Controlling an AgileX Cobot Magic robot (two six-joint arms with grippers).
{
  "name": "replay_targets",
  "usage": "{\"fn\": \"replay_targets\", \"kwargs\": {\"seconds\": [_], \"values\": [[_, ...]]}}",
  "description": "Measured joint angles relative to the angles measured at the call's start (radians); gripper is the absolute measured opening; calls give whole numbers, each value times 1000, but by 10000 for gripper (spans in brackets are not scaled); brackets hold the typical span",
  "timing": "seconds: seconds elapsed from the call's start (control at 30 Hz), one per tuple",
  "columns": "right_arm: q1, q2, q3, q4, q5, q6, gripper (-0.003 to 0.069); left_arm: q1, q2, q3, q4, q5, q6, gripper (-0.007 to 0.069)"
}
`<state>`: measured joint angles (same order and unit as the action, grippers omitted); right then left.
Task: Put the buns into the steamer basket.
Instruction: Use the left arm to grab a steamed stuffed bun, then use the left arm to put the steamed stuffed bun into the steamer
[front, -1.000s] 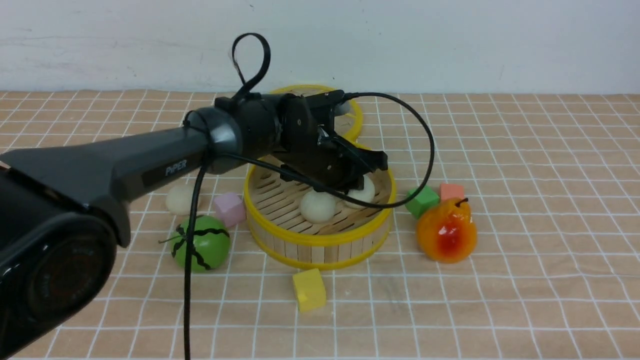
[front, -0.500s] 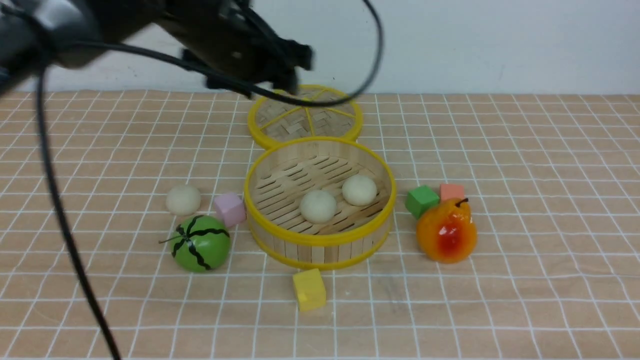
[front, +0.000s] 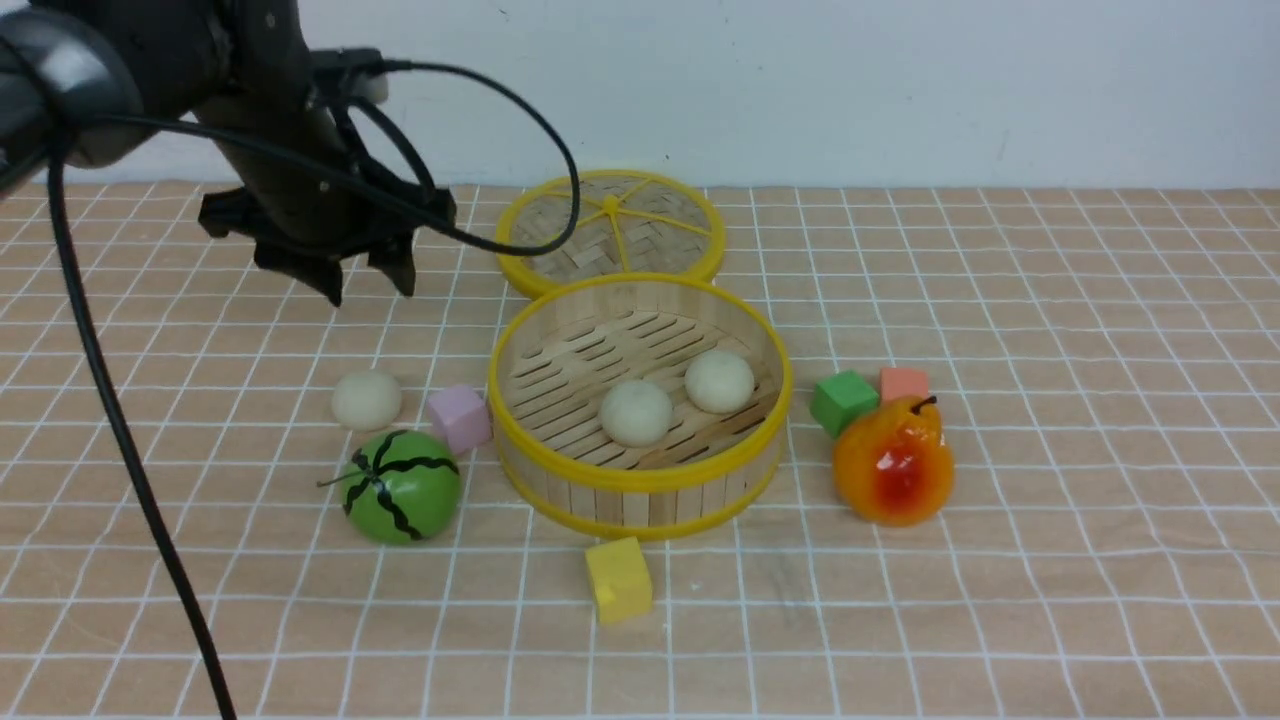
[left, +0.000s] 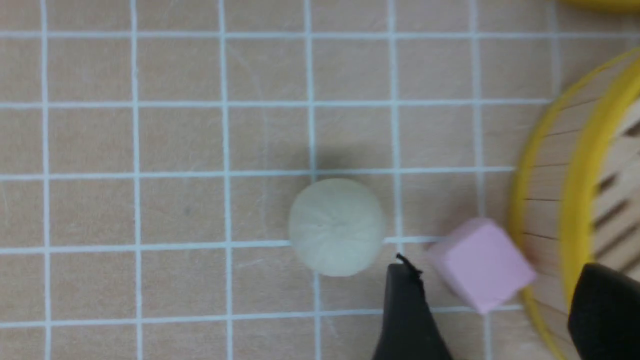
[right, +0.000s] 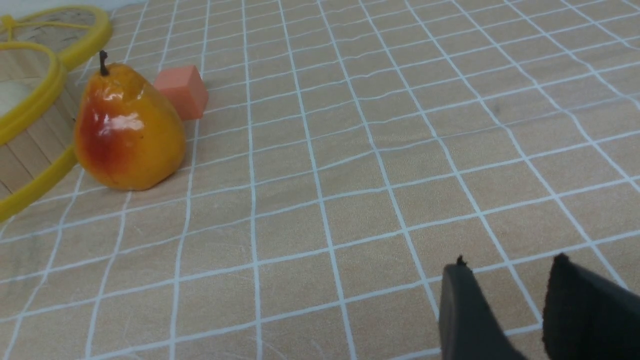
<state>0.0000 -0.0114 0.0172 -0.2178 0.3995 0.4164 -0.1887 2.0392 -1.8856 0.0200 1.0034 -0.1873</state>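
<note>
The steamer basket stands mid-table with two off-white buns on its slatted floor. A third bun lies on the cloth left of the basket, beside a pink cube. My left gripper hangs open and empty in the air above and behind that bun. In the left wrist view the bun lies just beyond one fingertip, and the left gripper spans the pink cube and the basket's wall. My right gripper is low over bare cloth, fingers apart, holding nothing.
The woven lid lies flat behind the basket. A green watermelon ball and the pink cube sit near the loose bun. A yellow cube is in front; a green cube, orange cube and pear are right.
My left gripper opened and left a bun in the basket. It then rose and swung left, from over the basket to above the loose bun.
</note>
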Motion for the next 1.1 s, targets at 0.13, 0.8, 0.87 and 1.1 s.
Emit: {"fn": "replay_targets", "kwargs": {"seconds": [0.13,0.8,0.87,1.1], "values": [[0,0,0,0,0,0,241,0,49,0,3,-30,0,373],[0,0,0,0,0,0,241,0,206,0,176,-83,-139,271],[0,0,0,0,0,0,241,0,207,0,170,-79,-140,210],[0,0,0,0,0,0,241,0,179,-37,133,-17,-98,-7]]}}
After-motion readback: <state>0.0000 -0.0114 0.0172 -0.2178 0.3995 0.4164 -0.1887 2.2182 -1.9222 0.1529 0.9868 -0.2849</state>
